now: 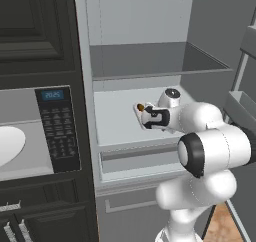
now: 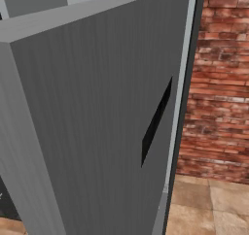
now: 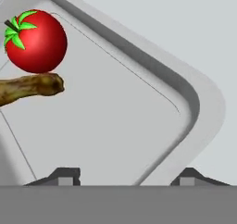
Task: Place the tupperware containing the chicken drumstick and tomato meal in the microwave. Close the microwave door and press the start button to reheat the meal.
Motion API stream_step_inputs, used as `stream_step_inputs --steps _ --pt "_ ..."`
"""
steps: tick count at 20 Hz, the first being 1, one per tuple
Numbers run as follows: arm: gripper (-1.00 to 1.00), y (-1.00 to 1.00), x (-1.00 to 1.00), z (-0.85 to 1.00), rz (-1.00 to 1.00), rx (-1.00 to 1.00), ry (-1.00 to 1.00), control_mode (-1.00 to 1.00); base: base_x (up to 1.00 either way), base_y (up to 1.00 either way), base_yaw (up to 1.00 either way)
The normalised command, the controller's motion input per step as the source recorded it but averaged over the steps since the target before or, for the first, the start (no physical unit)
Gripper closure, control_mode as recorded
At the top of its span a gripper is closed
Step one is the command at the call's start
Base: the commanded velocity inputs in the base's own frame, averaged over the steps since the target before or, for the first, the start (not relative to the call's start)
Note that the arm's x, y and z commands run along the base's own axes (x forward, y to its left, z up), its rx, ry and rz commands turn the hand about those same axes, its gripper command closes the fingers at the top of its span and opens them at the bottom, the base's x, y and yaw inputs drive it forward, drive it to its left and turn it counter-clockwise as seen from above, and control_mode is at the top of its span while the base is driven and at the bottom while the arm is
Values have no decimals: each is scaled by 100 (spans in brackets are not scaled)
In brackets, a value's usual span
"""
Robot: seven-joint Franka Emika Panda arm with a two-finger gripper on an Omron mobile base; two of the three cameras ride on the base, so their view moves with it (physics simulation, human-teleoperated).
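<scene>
The arm is reaching into the open fridge [image 1: 150, 61], and its end effector [image 1: 143, 115] is hovering low over the middle shelf [image 1: 115, 121], right at the tupperware [image 3: 185, 107]. In the hand view the two dark fingertips [image 3: 65, 176] are standing apart at the tray's near rim, one over the tray floor and the other just outside the rounded corner, so the rim wall is running between them. The jaws are looking fairly wide, but whether they are already pressing on the rim I cannot tell.

Inside the tray, ahead of the end effector and off to one side, the tomato [image 3: 36, 41] is sitting with its green top showing, and the chicken drumstick [image 3: 30, 90] is lying just beside it, touching its underside. From the left base view a small brown bit of the food is peeking out just beyond the end effector.

Well off to the end effector's left, the microwave [image 1: 57, 131] is standing with its grey cavity exposed, its round white plate [image 1: 10, 143] inside and the keypad panel with a blue display next to it. In the right base view the grey fridge door [image 2: 97, 112] is swung open in front of a brick wall [image 2: 221, 83].
</scene>
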Motion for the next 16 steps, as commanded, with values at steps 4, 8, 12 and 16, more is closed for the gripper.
stream_step_inputs --steps 4,8,12,16 --pt "100 0 5 -17 -2 0 0 -100 0 0 0" --pt "100 0 -7 0 -4 0 0 -100 0 0 0" --pt "100 0 -65 0 -4 0 0 -100 0 0 0" --pt "100 -1 -97 8 -4 0 0 -100 0 0 0"
